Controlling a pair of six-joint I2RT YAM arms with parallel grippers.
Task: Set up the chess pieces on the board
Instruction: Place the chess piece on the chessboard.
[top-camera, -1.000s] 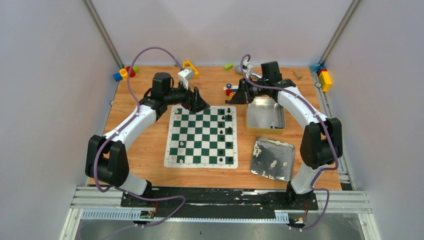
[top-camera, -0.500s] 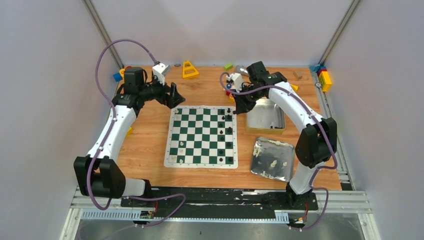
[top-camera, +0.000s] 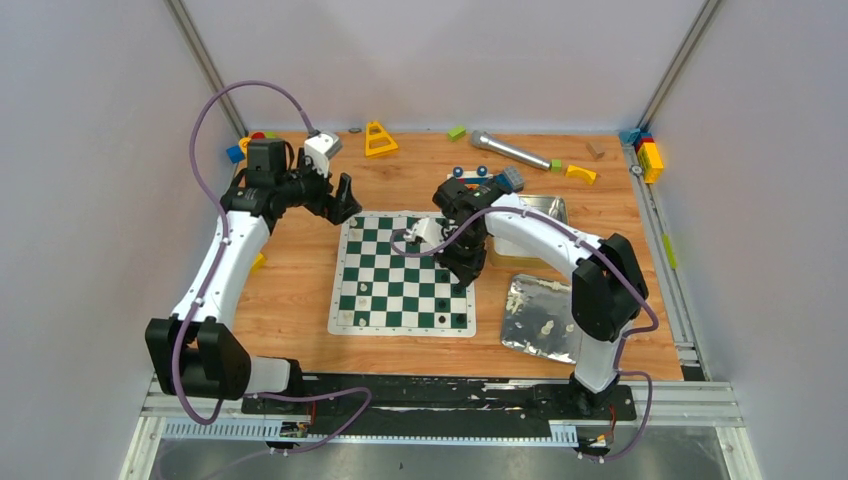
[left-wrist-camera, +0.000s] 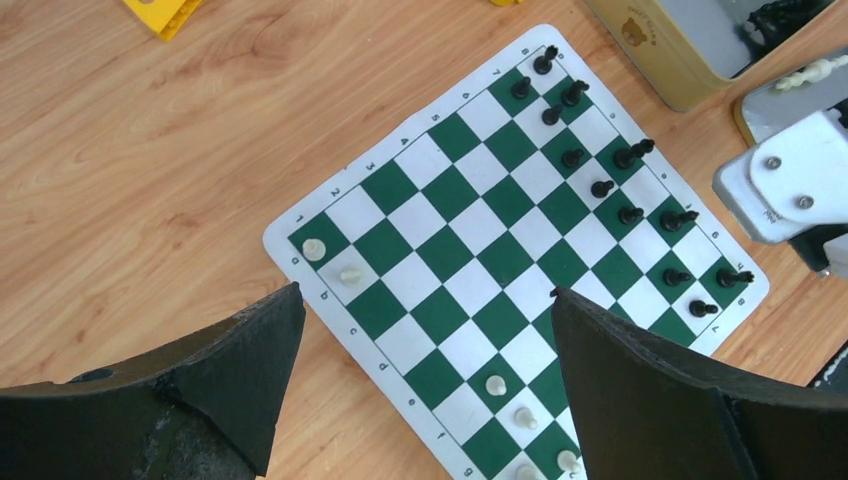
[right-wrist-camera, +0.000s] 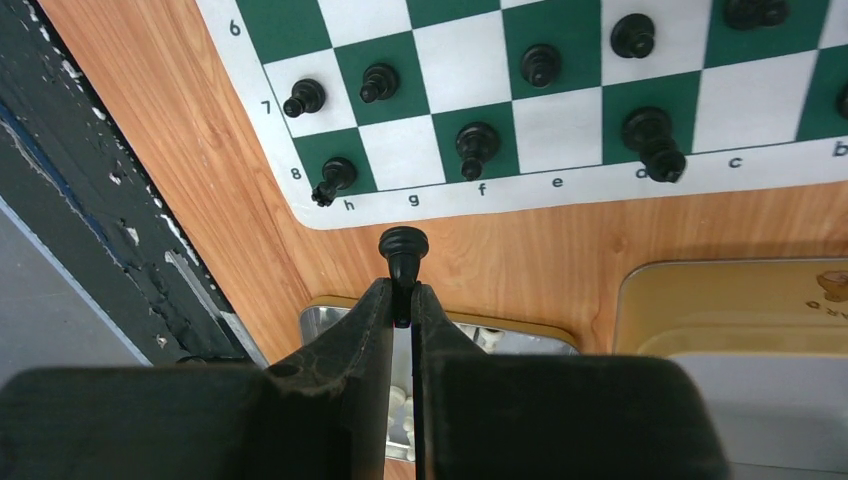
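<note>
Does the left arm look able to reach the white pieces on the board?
Probably yes: the open, empty left gripper hangs near the board, with nothing between it and the white pieces.

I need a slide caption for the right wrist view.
Right gripper holds a black chess piece just off the board's edge.

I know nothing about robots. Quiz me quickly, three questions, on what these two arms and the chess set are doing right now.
1. True or false: the left gripper holds a white piece.
2. What is pinched in the right gripper?
3. The black pieces standing on the board line its edge on: A the robot's left, B the robot's right, C the far side.
Key: 1 false, it is open and empty. 2 a black chess piece. 3 B.
</note>
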